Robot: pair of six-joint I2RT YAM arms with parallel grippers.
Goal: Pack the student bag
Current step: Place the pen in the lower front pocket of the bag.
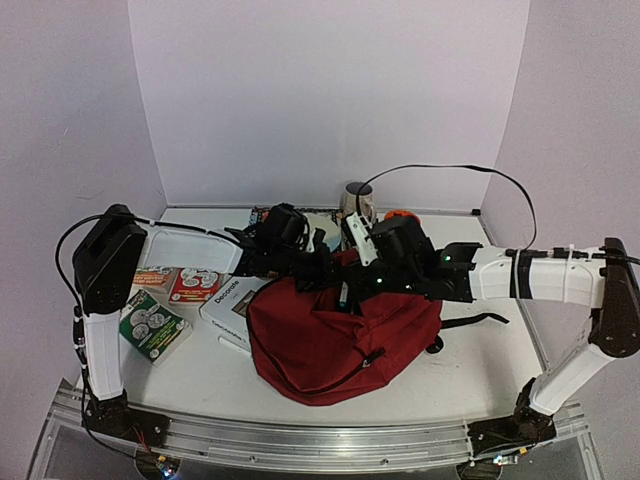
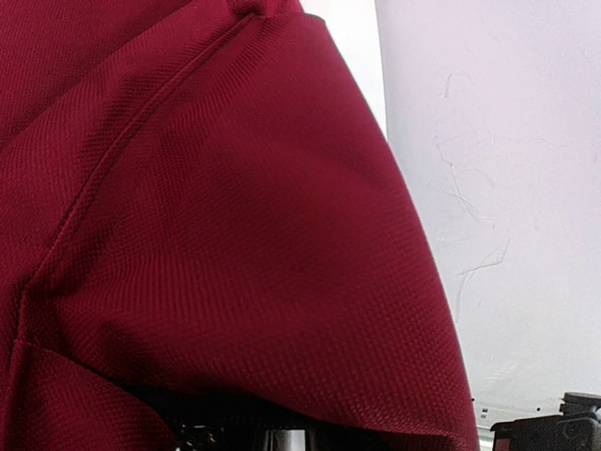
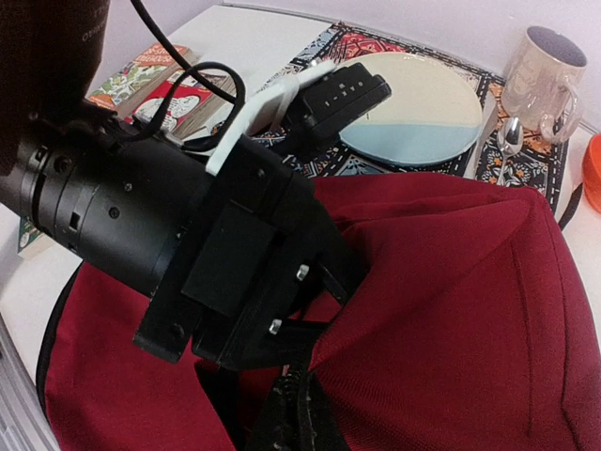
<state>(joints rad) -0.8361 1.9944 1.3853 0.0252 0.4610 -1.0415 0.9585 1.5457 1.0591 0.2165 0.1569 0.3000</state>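
One large dark-red soft fabric backpack, the student bag (image 1: 330, 345), slumps on the white tabletop (image 1: 480, 370) close to the arm bases. At its upper edge the left arm (image 1: 190, 250) has its jaws pinching a fold of the red cloth. The right arm (image 1: 540, 275) comes in opposite with its jaws pressed together by the black zipper line, though whether they hold anything cannot be told. This looks like the opening step: the mouth needs pulling apart before anything goes in. Next, one arm should keep the cloth lifted while the other fetches from the four books (image 1: 190, 300) lying left of the bag. Farthest back stand a round pale plate (image 3: 423, 108) and a beige mug (image 3: 540, 75).
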